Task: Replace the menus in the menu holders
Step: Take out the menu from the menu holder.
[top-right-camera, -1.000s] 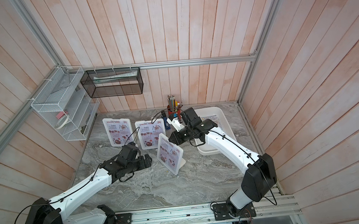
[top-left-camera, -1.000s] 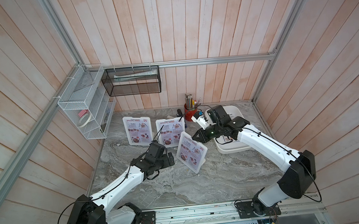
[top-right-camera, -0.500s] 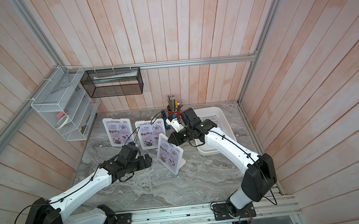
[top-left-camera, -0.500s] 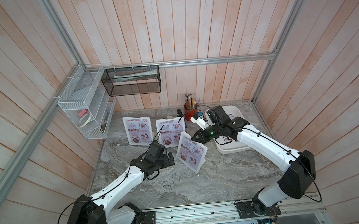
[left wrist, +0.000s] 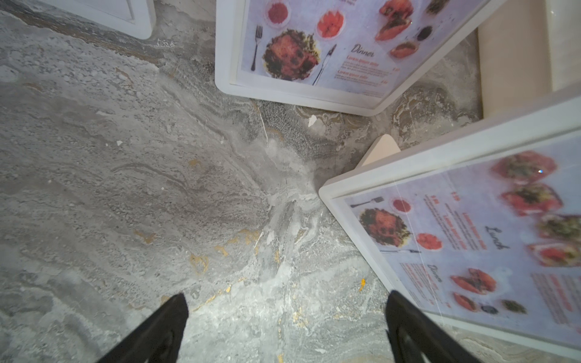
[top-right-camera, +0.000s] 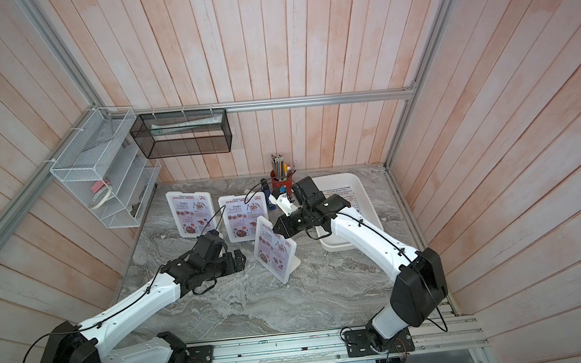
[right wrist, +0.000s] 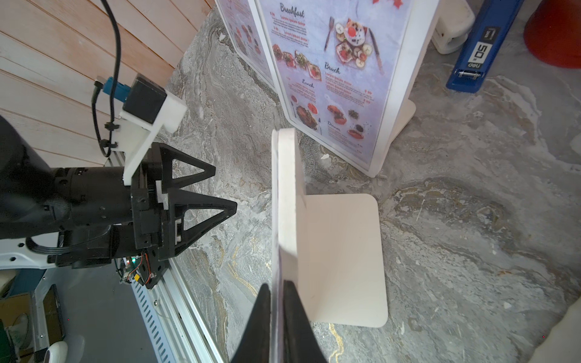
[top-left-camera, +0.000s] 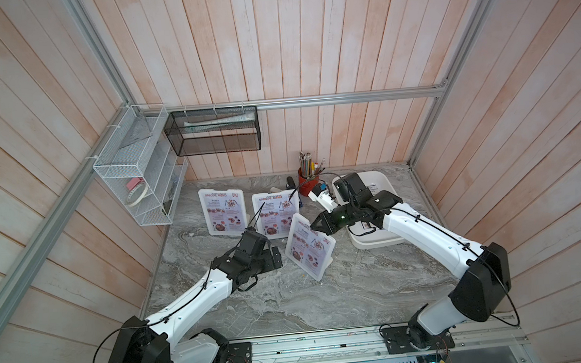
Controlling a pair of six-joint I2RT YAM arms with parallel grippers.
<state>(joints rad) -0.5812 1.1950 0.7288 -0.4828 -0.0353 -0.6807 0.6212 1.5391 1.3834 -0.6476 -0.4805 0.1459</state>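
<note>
Grey marble table (top-left-camera: 291,295). White tray (top-right-camera: 335,178) at its back right corner. The paper sheets (top-right-camera: 345,194) lying in it read "DIM SUM INN".

Three white frames stand upright: back left holder (top-left-camera: 221,212), middle holder (top-left-camera: 275,215) and front holder (top-left-camera: 310,246). The last is turned at an angle, just in front of the middle one. Each shows a sheet headed "SPECIAL MENU". On the middle menu (right wrist: 333,72) the right wrist view reads "Breakfast", "Bruch", "Lunch", "Dinner".

Red pencil cup (top-left-camera: 308,185) by the back wall. Blue stapler (right wrist: 478,53) beside it, marked "50" and "deli".

The right gripper (right wrist: 276,314) has its jaws nearly together, pinching the thin edge of the front menu (left wrist: 471,235) at the top of its holder.

The left gripper (left wrist: 286,330) has its jaws wide apart and holds nothing, over bare table just beside the front holder.
</note>
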